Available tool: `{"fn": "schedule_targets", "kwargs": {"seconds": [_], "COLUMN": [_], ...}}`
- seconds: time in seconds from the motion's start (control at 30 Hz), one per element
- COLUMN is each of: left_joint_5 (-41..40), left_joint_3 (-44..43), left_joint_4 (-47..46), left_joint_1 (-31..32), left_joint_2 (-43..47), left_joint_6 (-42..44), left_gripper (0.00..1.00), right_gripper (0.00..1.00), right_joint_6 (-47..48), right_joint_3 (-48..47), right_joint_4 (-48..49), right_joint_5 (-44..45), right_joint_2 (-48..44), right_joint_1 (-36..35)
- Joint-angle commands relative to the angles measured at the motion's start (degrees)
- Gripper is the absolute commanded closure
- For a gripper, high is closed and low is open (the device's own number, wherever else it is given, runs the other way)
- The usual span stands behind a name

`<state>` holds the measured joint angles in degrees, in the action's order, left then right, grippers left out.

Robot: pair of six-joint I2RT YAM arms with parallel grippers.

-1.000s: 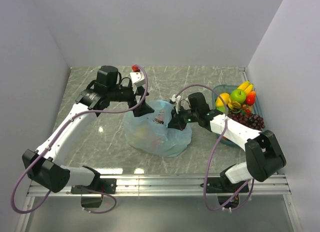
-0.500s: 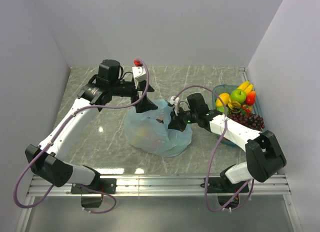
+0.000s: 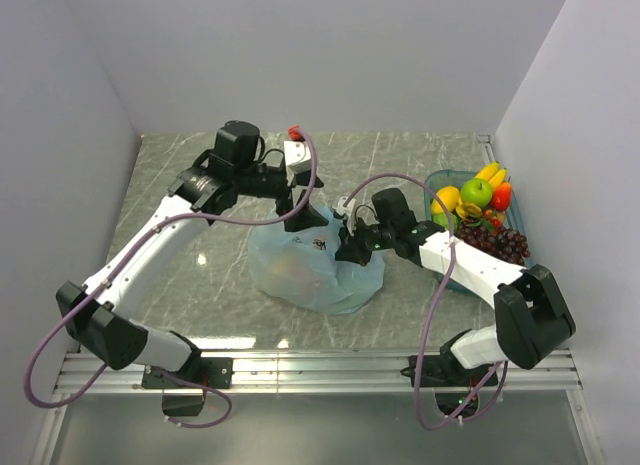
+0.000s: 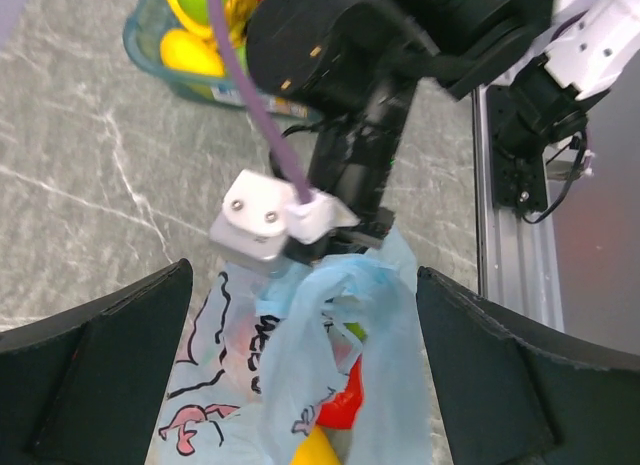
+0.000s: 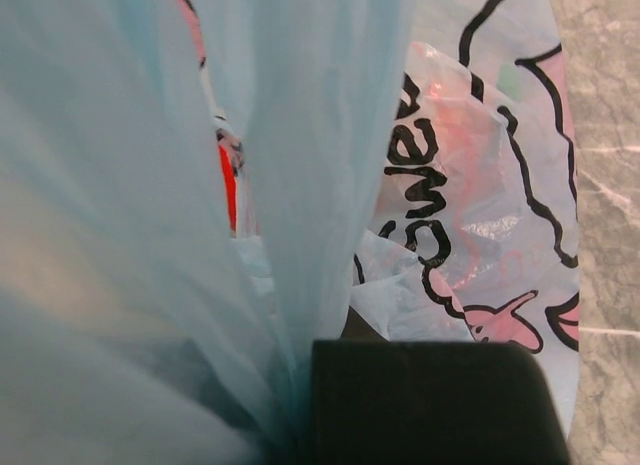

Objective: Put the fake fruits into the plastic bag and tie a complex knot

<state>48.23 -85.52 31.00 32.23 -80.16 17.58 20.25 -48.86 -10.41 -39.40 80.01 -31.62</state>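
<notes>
The light-blue plastic bag point(image 3: 310, 270) lies on the table's middle with fruits inside. In the left wrist view a red piece point(image 4: 345, 405), a yellow one point(image 4: 315, 450) and some green show through the bag's mouth point(image 4: 340, 315). My left gripper point(image 3: 307, 207) hovers open over the bag's top, its fingers point(image 4: 100, 365) wide on either side of the bag. My right gripper point(image 3: 350, 247) is shut on the bag's right edge; the plastic point(image 5: 330, 135) runs into its jaws beside the dark finger point(image 5: 430, 405). More fake fruits sit in the tray: banana point(image 3: 489, 173), green apple point(image 3: 477, 192), grapes point(image 3: 502, 243).
The rigid teal tray point(image 3: 437, 177) stands at the right edge of the table, close to the right arm's forearm; it also shows in the left wrist view point(image 4: 150, 47). White walls close in the table on three sides. A metal rail runs along the near edge.
My left arm has swung to the right and its gripper has moved from the bag's upper left to above the bag's top. The right gripper has kept its hold on the bag.
</notes>
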Motion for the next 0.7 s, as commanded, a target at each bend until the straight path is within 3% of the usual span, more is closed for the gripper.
{"fn": "schedule_targets", "kwargs": {"seconds": [0.0, 0.2, 0.3, 0.4, 0.43, 0.5, 0.53, 0.67], "left_joint_5": [-0.9, 1.1, 2.2, 2.7, 2.7, 2.8, 2.9, 2.3], "left_joint_3": [-1.1, 0.2, 0.9, 1.5, 1.7, 1.7, 1.6, 0.8], "left_joint_4": [-0.7, 1.2, 1.8, 3.0, 3.5, 5.4, 6.4, 8.4], "left_joint_1": [0.2, 0.3, 0.4, 0.3, 0.3, 0.4, 0.3, -0.1], "left_joint_2": [-2.4, -2.5, -1.5, -0.2, 0.2, 0.7, 0.8, 1.7], "left_joint_6": [1.6, 6.1, 7.0, 7.8, 8.2, 8.6, 9.1, 8.8], "left_gripper": [0.01, 0.01, 0.17, 0.43, 0.57, 0.68, 0.78, 0.99], "right_gripper": [1.00, 1.00, 1.00, 1.00, 1.00, 1.00, 1.00, 1.00], "right_joint_6": [2.2, 2.3, 2.1, 2.0, 2.0, 1.9, 1.8, 2.3], "right_joint_3": [-1.9, -1.9, -1.9, -1.7, -1.8, -1.7, -1.5, -1.4], "right_joint_4": [-0.4, -0.5, -0.4, -0.1, -0.3, 0.0, 0.0, -0.2], "right_joint_5": [0.5, 0.5, 0.5, 1.2, 1.3, 1.5, 1.5, 2.4], "right_joint_2": [-2.3, -2.3, -2.0, -2.0, -2.0, -2.2, -2.2, -2.5], "right_joint_1": [-0.7, -0.7, -0.8, -0.7, -0.7, -0.6, -0.6, -0.5]}}
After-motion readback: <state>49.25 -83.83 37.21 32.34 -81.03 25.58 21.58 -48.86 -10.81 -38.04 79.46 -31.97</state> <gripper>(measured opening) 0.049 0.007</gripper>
